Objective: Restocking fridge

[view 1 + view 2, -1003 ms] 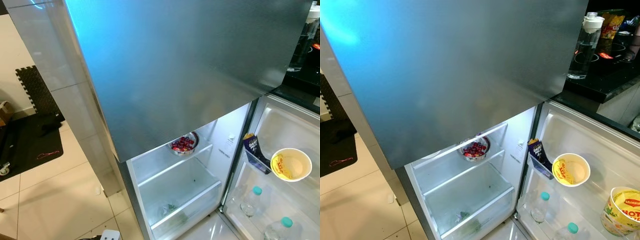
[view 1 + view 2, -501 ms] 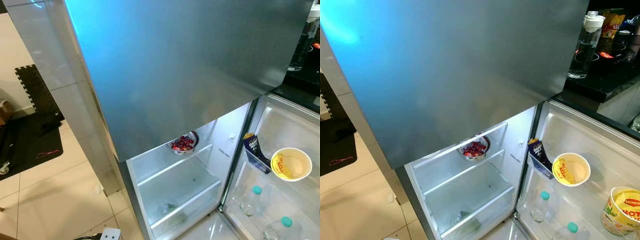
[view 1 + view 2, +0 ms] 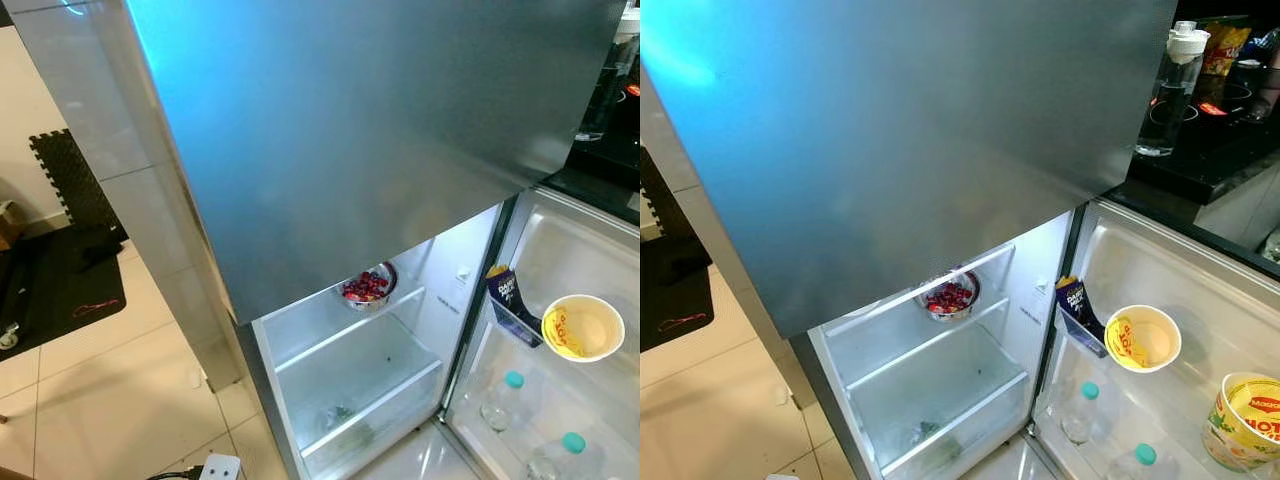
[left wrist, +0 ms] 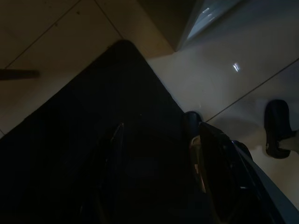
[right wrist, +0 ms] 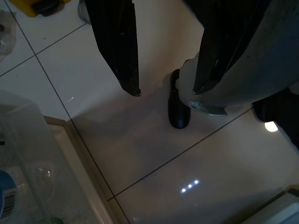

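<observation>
- The fridge (image 3: 380, 150) stands ahead, its upper door closed and its lower door (image 3: 1200, 330) swung wide open to the right.
- On the top inner shelf (image 3: 340, 335) sits a steel bowl of red fruit (image 3: 367, 287), close to the shelf's front edge; the shelf below has open room.
- The door racks hold a dark snack packet (image 3: 1076, 302), a paper cup (image 3: 1143, 339), a yellow tub (image 3: 1246, 420) and two capped bottles (image 3: 1078, 413).
- A clear bottle (image 3: 1167, 90) stands on the dark worktop (image 3: 1220, 150) to the right.
- A black mat (image 3: 60, 285) lies on open tiled floor (image 3: 110, 400) to the left.
- The left hand (image 4: 156, 140) hangs low over a dark mat, fingers spread.
- The right hand (image 5: 166, 91) hangs over pale tiles, fingers spread and holding nothing.
</observation>
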